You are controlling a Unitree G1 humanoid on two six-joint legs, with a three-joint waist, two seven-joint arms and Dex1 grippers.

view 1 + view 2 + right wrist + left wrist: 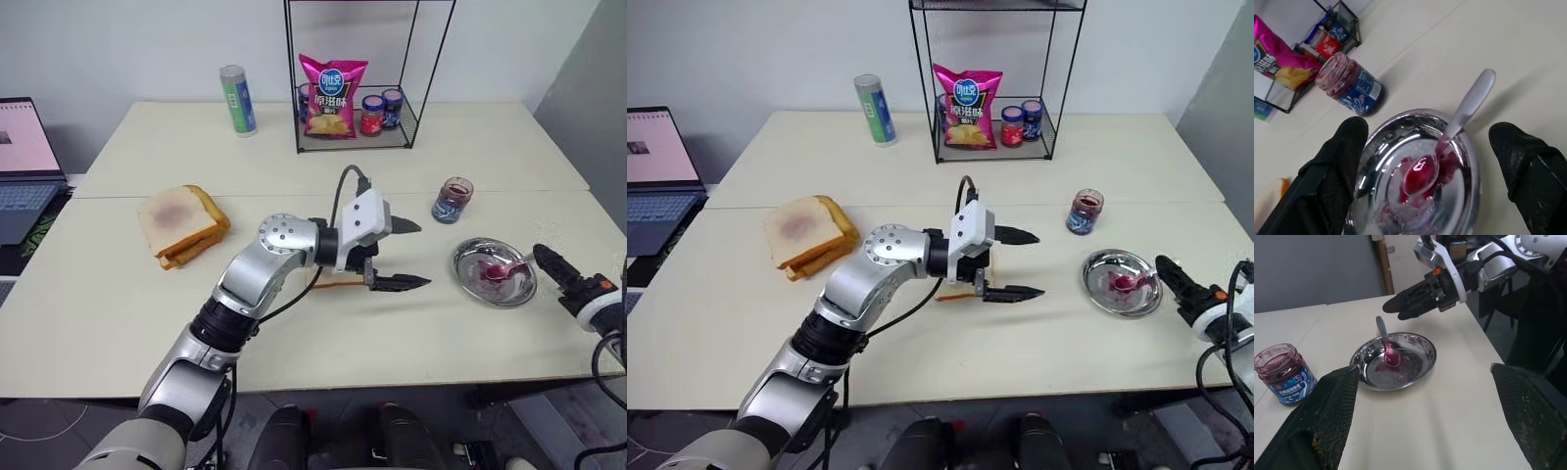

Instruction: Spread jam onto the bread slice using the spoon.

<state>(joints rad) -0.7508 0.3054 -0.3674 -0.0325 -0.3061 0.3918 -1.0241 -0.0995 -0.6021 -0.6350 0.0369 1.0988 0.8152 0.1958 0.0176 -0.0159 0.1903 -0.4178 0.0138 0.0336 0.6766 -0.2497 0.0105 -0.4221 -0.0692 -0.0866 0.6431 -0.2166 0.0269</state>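
While the spoon lay in the metal plate, its bowl sticky with jam and its handle propped over the rim, both pincers stood released and empty: the right pincer just beside the plate, the left pincer mid-tabletop. A clumsy pinch could have skidded the plate or flicked jam onto the tabletop. The bread slice sat well apart atop its stack; the jam jar stood near the plate, and the left arm lay between plate and bread.

Spoon lies in the jam-smeared metal plate, bowl coated red. Jam jar stands open nearby. Bread slice, purple-smeared, tops the stack far left.
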